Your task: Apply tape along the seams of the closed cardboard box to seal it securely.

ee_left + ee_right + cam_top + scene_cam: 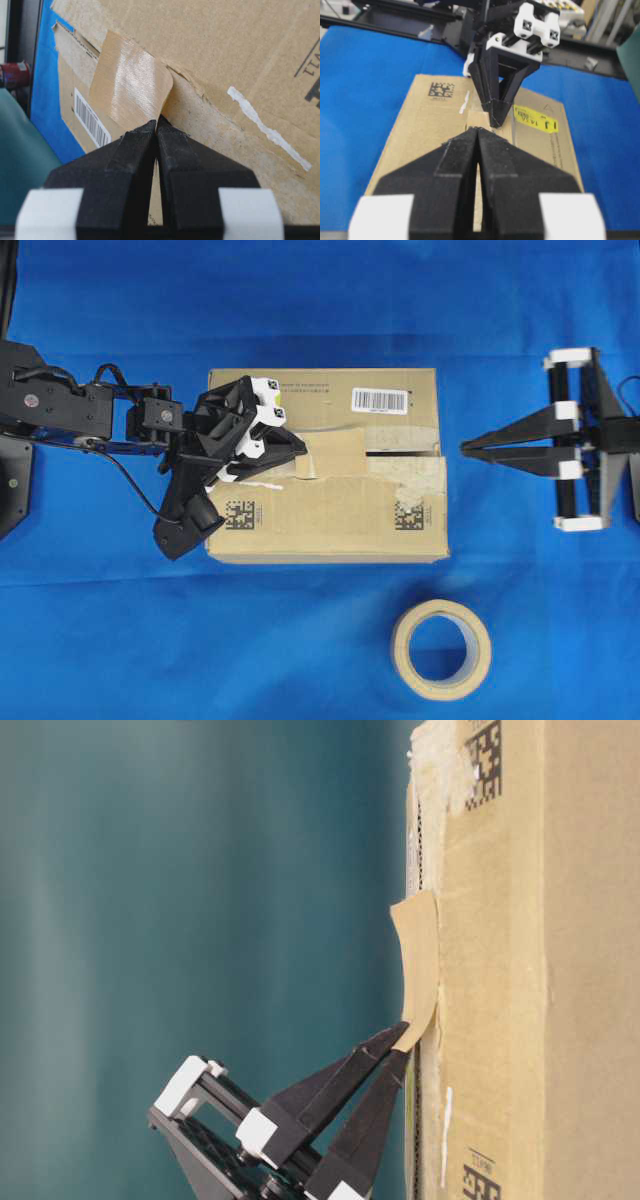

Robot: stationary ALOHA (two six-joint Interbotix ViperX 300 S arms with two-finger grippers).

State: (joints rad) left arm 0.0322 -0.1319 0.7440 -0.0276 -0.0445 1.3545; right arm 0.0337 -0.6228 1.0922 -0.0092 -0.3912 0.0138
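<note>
The cardboard box (325,465) lies in the middle of the overhead frame, its seam (400,452) running left to right as a dark slit. A short strip of tape (335,452) sits across that slit near the box's centre. In the table-level view its one end bows away from the cardboard rather than lying flat.

The left gripper (300,450) has its jaws pinched together on the near edge of the strip, at centre-left of the overhead frame. The right gripper (466,448) hangs off the box's right edge, apart from it, jaws closed on nothing.

The risk is in the loose end. If the left gripper lets go or pulls away before that end is pressed down, the strip may curl back, stick to the fingers, or land crooked and miss the slit. The ragged old tape (420,475) beside it gives a poor surface to stick to. The roll (441,649) rests at lower right.
</note>
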